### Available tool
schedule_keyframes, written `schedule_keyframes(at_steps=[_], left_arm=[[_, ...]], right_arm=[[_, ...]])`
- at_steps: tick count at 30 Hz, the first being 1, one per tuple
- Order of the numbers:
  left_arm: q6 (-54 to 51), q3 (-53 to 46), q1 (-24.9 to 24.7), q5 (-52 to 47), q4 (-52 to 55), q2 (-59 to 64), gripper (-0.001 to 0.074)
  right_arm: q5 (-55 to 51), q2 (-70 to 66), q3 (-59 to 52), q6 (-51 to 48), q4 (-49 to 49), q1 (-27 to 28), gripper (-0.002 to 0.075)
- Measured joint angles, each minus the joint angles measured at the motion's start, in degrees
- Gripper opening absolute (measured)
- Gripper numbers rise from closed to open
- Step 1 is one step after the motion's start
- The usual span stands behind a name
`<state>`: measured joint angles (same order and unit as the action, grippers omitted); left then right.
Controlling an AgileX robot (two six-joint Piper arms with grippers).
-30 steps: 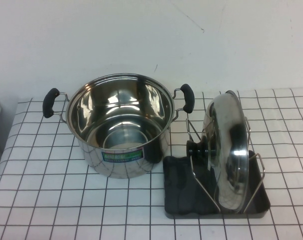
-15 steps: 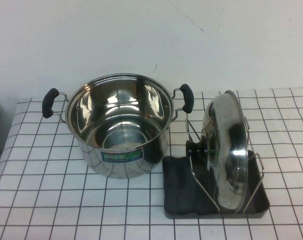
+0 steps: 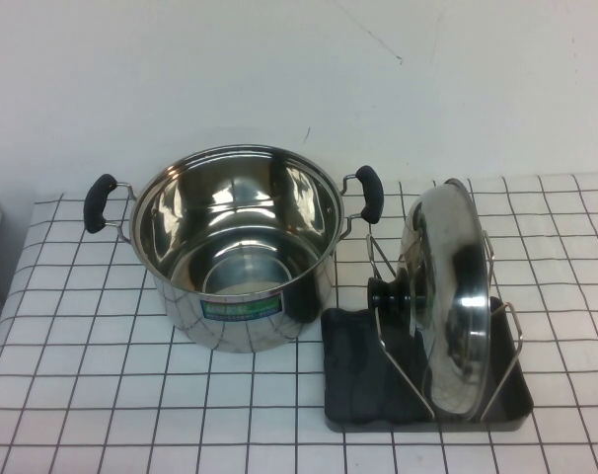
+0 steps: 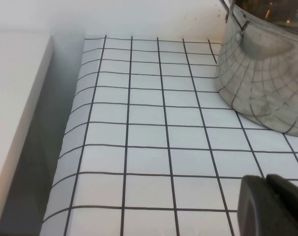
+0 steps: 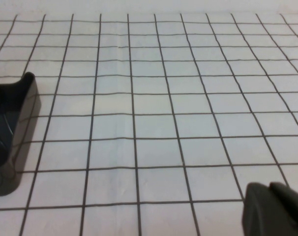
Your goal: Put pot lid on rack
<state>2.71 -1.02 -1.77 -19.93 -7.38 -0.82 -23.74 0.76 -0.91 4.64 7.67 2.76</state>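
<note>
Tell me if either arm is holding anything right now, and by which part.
Nothing is held. The pot lid stands on edge in the rack, with no arm near it. Only a tip of the left tool and right tool shows, over bare table.

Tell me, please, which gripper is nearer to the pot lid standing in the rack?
Probably the right. The right gripper is over the table beside the rack's tray, which holds the pot lid. The left gripper is on the pot's left side.

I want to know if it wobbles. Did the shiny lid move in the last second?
No. The lid stands on edge in the rack, its knob at the same spot beside the pot. Neither tool touches it.
</note>
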Motion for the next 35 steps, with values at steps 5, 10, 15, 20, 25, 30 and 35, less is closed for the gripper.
schedule_keyframes(at_steps=[5, 10, 15, 20, 25, 30, 35], left_arm=[[0.0, 0.0, 0.0, 0.0, 0.0, 0.0, -0.0002], [0.0, 0.0, 0.0, 0.0, 0.0, 0.0, -0.0002], [0.0, 0.0, 0.0, 0.0, 0.0, 0.0, -0.0002], [0.0, 0.0, 0.0, 0.0, 0.0, 0.0, -0.0002], [0.0, 0.0, 0.0, 0.0, 0.0, 0.0, -0.0002], [0.0, 0.0, 0.0, 0.0, 0.0, 0.0, -0.0002], [0.0, 0.0, 0.0, 0.0, 0.0, 0.0, -0.0002]], right_arm=[[0.0, 0.0, 0.0, 0.0, 0.0, 0.0, -0.0001], [0.0, 0.0, 0.0, 0.1, 0.0, 0.0, -0.0001], [0.0, 0.0, 0.0, 0.6, 0.0, 0.0, -0.0001], [0.0, 0.0, 0.0, 0.7, 0.0, 0.0, -0.0001], [0.0, 0.0, 0.0, 0.8, 0.0, 0.0, -0.0001], [0.0, 0.0, 0.0, 0.9, 0.0, 0.0, -0.0001], [0.0, 0.0, 0.0, 0.9, 0.0, 0.0, -0.0001]])
